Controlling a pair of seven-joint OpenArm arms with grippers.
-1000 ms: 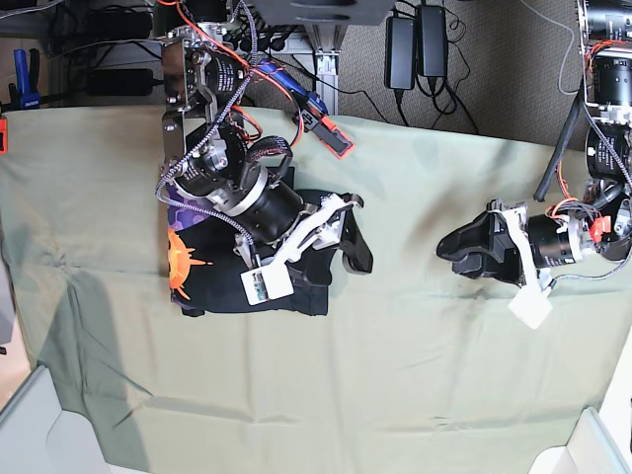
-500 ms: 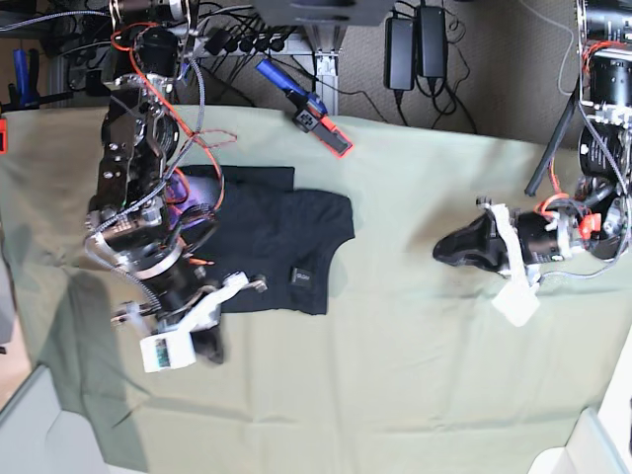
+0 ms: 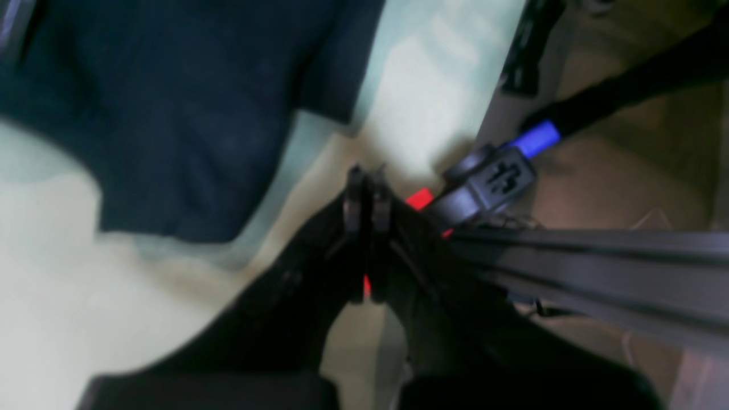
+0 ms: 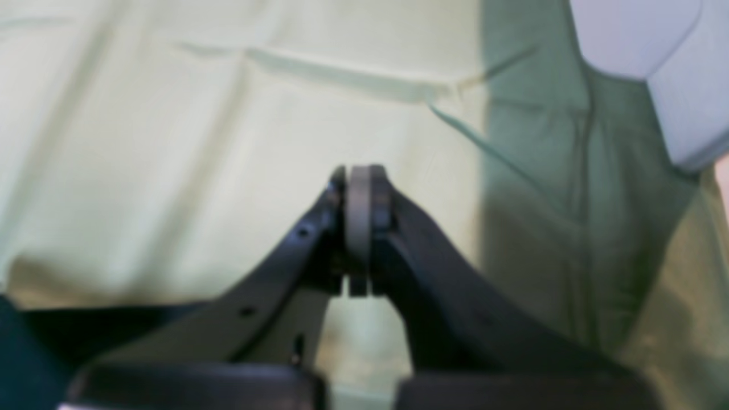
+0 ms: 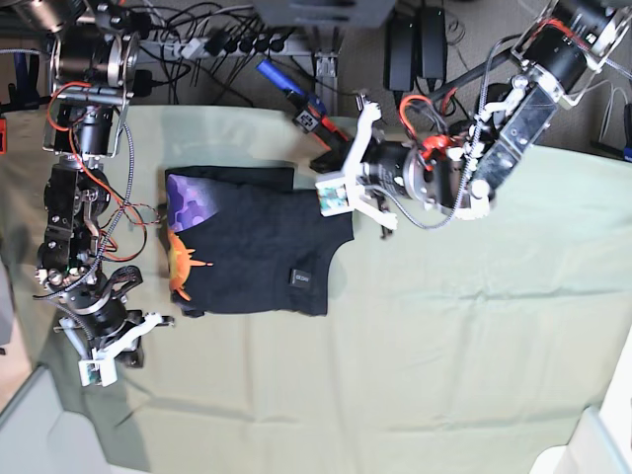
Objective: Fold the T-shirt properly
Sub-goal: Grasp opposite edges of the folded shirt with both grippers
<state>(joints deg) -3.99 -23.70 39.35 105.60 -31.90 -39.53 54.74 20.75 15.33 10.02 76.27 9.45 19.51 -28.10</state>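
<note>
Black jaws on both arms are pressed together with nothing between them. Left gripper (image 3: 364,188) has swung across from the far side of the cloth and now hangs by the back edge, just beside the shirt's (image 5: 252,247) upper corner. Right gripper (image 4: 359,182) has let go and pulled off toward the front corner, over bare green cloth (image 5: 415,375). Shirt lies only partly folded in an uneven shape, print showing at one end. Looks to me like the fold's not done yet, still more folding left
</note>
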